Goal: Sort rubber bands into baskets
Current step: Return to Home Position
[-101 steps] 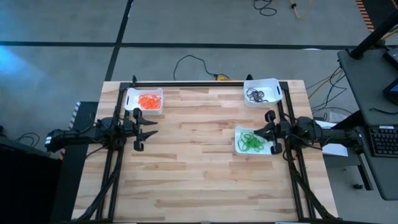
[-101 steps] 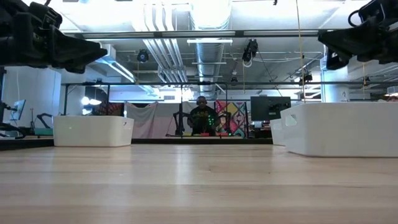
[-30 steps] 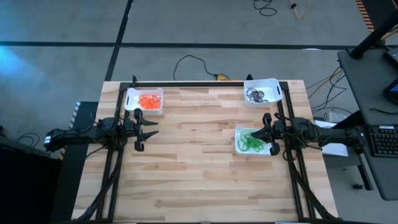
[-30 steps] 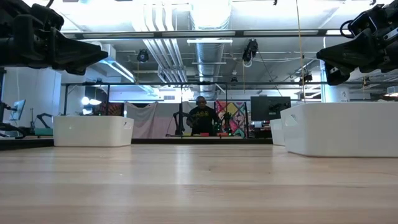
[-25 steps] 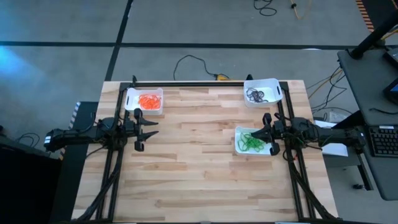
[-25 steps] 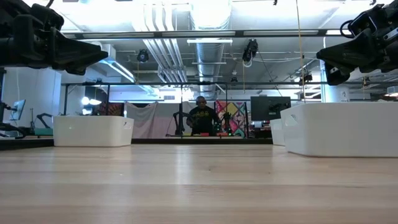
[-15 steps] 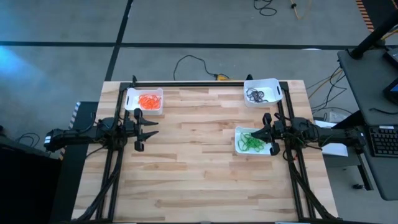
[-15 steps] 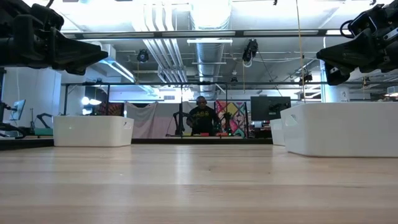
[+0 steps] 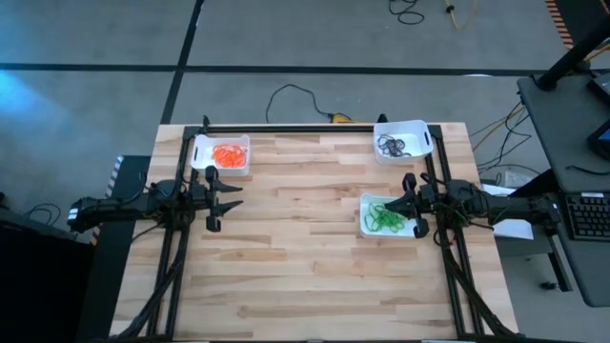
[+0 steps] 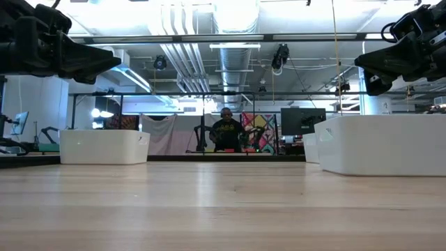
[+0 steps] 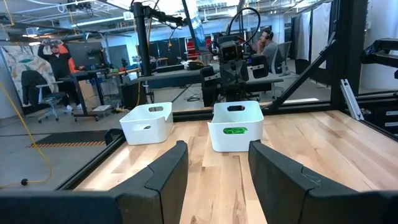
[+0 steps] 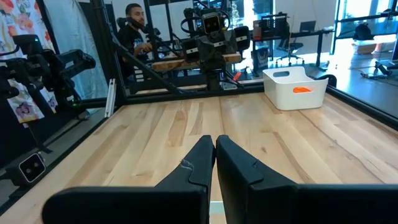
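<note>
Three white baskets stand on the wooden table. The far-left basket (image 9: 229, 153) holds orange rubber bands (image 9: 228, 154). The far-right basket (image 9: 400, 140) holds dark bands (image 9: 393, 145). The basket at mid right (image 9: 366, 215) holds green bands (image 9: 384, 216). My left gripper (image 9: 229, 199) hovers open and empty near the table's left edge, nearer than the orange basket; its fingers stand apart in the left wrist view (image 11: 214, 168). My right gripper (image 9: 400, 203) is shut and empty above the green basket's right part; its fingers are closed in the right wrist view (image 12: 215, 152).
Black frame rails (image 9: 315, 128) run along the table's far, left and right edges. Bare wood (image 9: 305, 248) spans the table's middle and near half. A person (image 10: 224, 132) sits in the room beyond the table. A desk (image 9: 572, 143) stands off the right side.
</note>
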